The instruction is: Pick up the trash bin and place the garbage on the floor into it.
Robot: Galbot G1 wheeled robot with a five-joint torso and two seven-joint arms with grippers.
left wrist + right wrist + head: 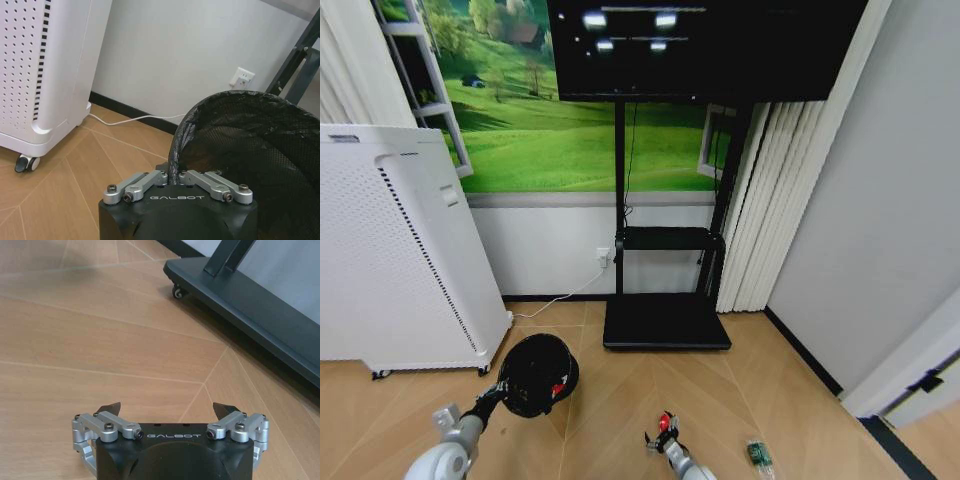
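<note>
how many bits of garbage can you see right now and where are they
2. A red piece sits inside the trash bin held by the left gripper; a clear-green bottle lies on the floor to the right. More may be hidden.

Left gripper (174, 176) jaws clamped on trash bin (250, 150) rim; white appliance (45, 75) beside.

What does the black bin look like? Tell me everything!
The bin is small, round and black, with mesh-like sides and a thin black bag lining it, crinkled over the rim. The left gripper is shut on its rim, holding it beside the white appliance, in front of the TV stand. From above, something small and red shows inside. Whether its bottom touches the floor cannot be told.
</note>
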